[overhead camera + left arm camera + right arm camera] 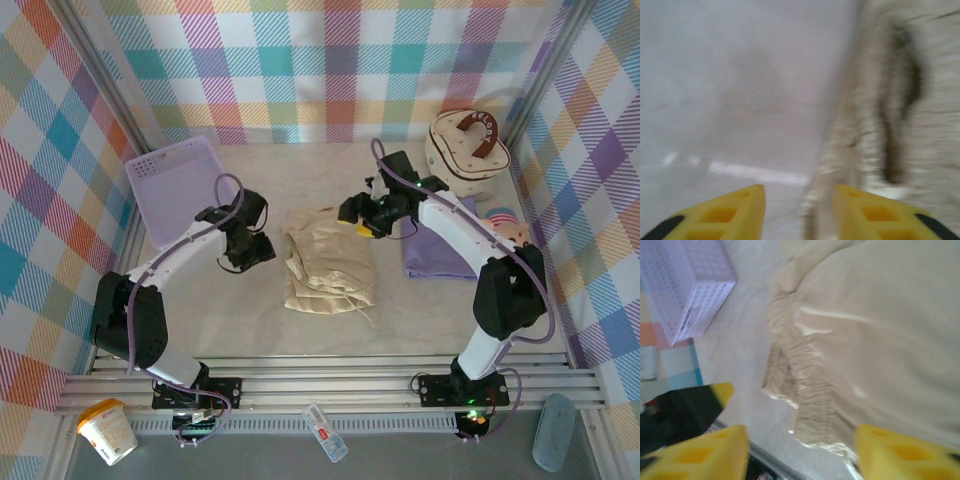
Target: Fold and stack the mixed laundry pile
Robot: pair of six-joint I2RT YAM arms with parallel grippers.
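The beige-cream garment (328,260) lies roughly folded at the table's middle. The lavender-purple T-shirt (440,250) lies folded to its right, partly under my right arm. My left gripper (262,250) is open just left of the beige garment; in the left wrist view the gripper (799,205) hovers low with the garment's blurred edge (880,125) between and beyond its yellow fingers (730,212). My right gripper (362,224) is open above the garment's upper right corner; in the right wrist view the gripper (800,450) frames the gathered elastic waistband (805,385).
A lavender perforated basket (180,185) stands at the back left, also at the upper left of the right wrist view (685,290). A cream round case with a brown handle (465,145) sits at the back right. Checked walls enclose the table.
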